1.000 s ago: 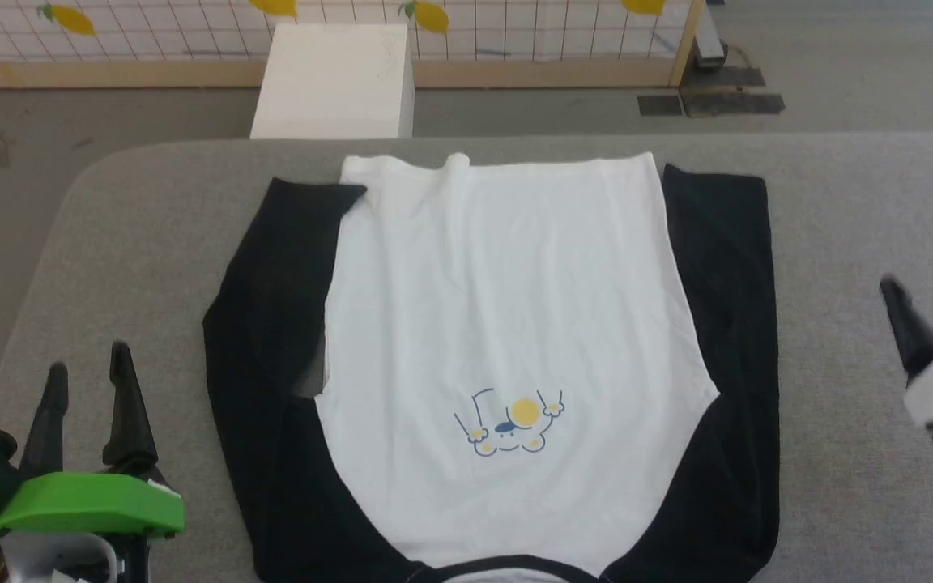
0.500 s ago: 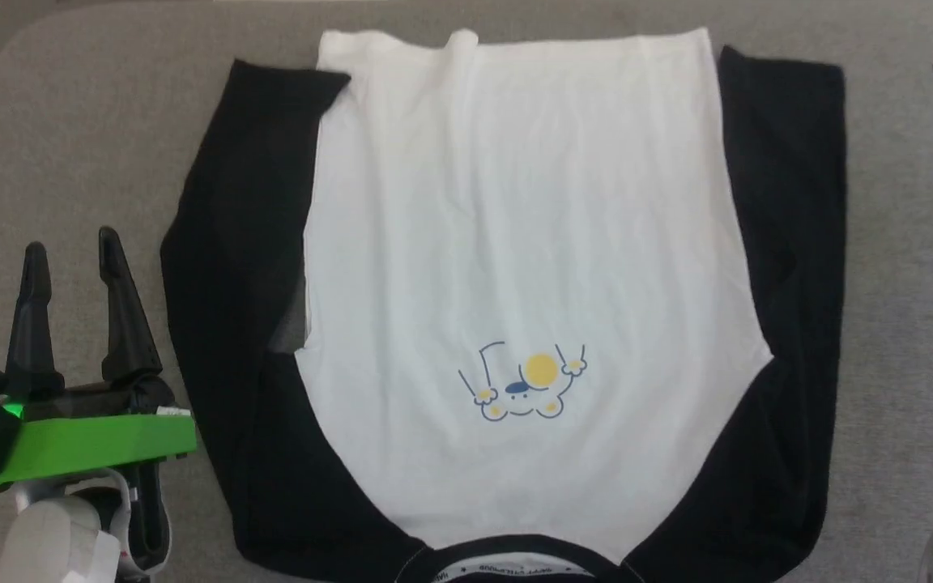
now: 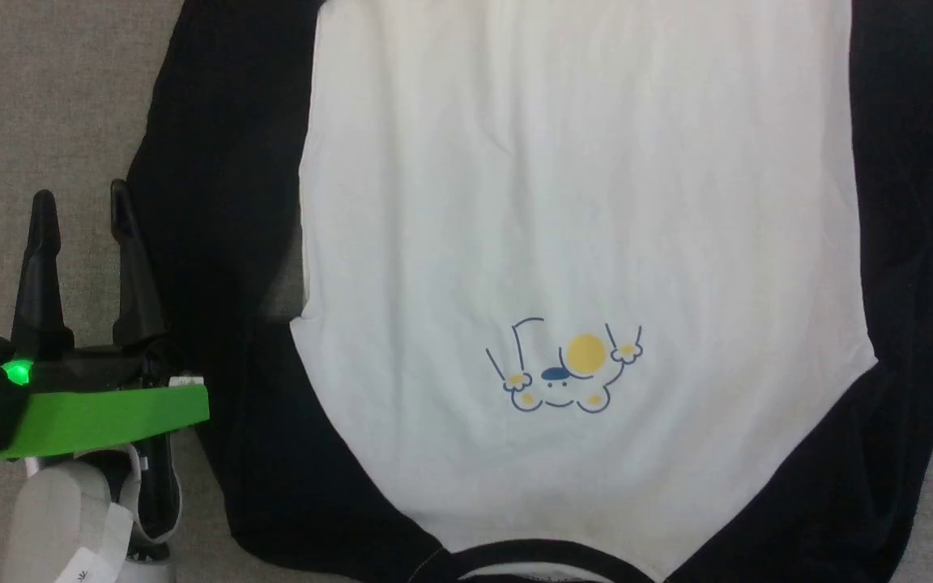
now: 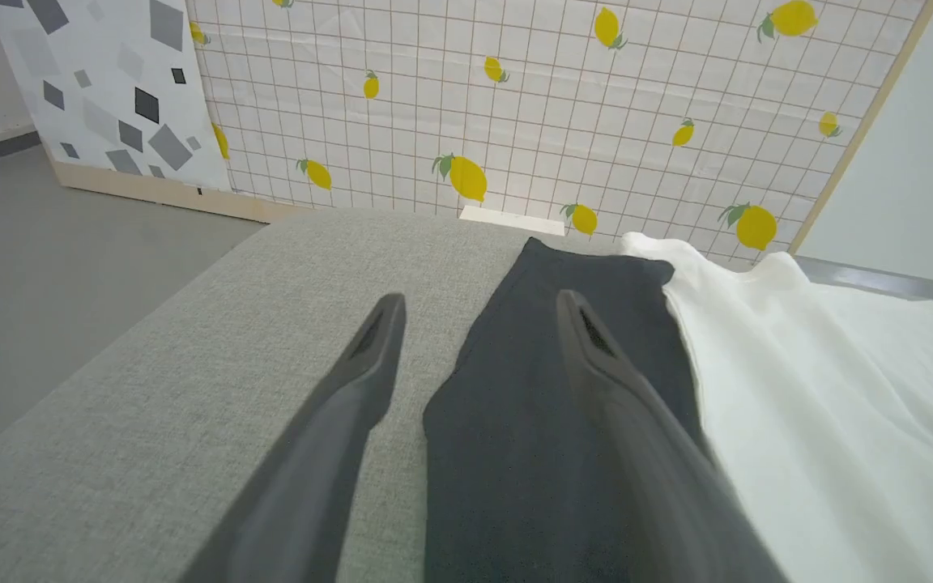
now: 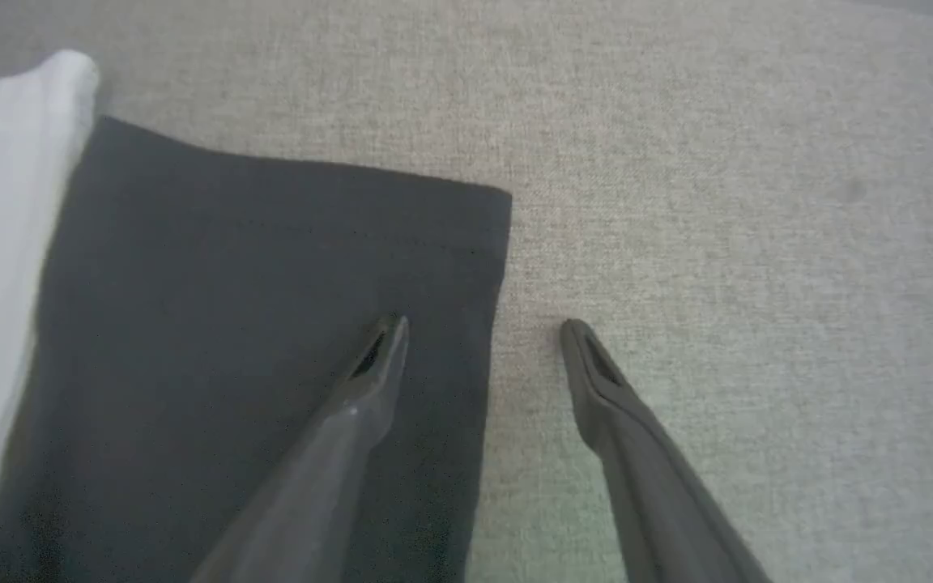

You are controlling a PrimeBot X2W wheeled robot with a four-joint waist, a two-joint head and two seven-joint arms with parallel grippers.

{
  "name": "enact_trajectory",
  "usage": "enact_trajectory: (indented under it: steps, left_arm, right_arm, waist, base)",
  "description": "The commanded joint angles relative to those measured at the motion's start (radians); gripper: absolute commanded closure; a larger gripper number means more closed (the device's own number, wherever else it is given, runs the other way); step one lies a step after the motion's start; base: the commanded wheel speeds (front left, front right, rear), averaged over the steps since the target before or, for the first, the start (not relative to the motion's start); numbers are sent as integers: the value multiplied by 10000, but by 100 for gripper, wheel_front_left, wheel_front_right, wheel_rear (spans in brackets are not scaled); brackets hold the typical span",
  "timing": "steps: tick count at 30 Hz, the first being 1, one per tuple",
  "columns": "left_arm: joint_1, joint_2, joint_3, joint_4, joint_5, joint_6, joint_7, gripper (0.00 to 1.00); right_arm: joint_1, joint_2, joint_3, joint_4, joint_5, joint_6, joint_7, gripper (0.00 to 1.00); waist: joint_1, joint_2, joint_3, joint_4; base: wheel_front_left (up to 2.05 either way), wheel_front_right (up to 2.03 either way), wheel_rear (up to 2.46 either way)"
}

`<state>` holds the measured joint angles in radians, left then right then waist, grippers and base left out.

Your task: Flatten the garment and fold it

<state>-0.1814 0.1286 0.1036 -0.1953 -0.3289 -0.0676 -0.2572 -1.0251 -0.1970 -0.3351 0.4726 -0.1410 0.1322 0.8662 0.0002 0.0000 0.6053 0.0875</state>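
There is one T-shirt [image 3: 580, 202] with two black sleeves [image 3: 215, 202] and one cartoon print [image 3: 564, 368], one grey table [image 3: 29, 97], two grippers: left gripper [image 3: 81, 194], right gripper [image 5: 484, 325]

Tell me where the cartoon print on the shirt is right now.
In the head view the cartoon print lies low on the white panel of the garment, roughly mid-width, a little above the black collar at the bottom edge.

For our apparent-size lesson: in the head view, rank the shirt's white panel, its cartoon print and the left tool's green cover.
1. white panel
2-3. cartoon print and green cover look alike; the cover is nearer the camera, so unranked.
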Motion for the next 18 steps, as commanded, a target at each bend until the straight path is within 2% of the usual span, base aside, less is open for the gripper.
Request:
enact_trajectory:
  steps: [1, 7, 8, 9, 10, 13, 18]
  left_arm:
    - [-190, -80, 57, 79, 121, -83, -44, 0]
    - [-205, -260, 262, 286, 296, -267, -45, 0]
    - [-171, -286, 305, 334, 327, -288, -45, 0]
    - [-145, -306, 335, 375, 354, -303, -45, 0]
    - [-116, -333, 360, 438, 380, -321, -45, 0]
    - [-71, -404, 382, 631, 407, -367, -45, 0]
    - [-9, -524, 360, 938, 442, -434, -45, 0]
  right_arm:
    - [-159, -47, 32, 59, -70, -15, 170, 0]
    - [-49, -58, 202, 233, 63, -15, 1065, 0]
    - [-15, -44, 211, 218, 132, -15, 1242, 74]
    - [13, -37, 187, 156, 204, -15, 1299, 85]
    - [59, -47, 165, 66, 280, -15, 1330, 100]
    - [139, -155, -1, -244, 389, -15, 1049, 100]
    - [504, -229, -840, -869, 822, -15, 4, 100]
  waist:
    - [-2, 0, 470, 290]
    - [-2, 0, 489, 208]
    - [-2, 0, 432, 173]
    - [-2, 0, 373, 146]
    - [-2, 0, 286, 120]
    - [-2, 0, -14, 48]
    - [-2, 0, -879, 8]
  base:
    - [0, 0, 0]
    - [0, 0, 0]
    - [0, 0, 0]
    - [0, 0, 0]
    - [0, 0, 0]
    - [0, 0, 0]
    - [0, 0, 0]
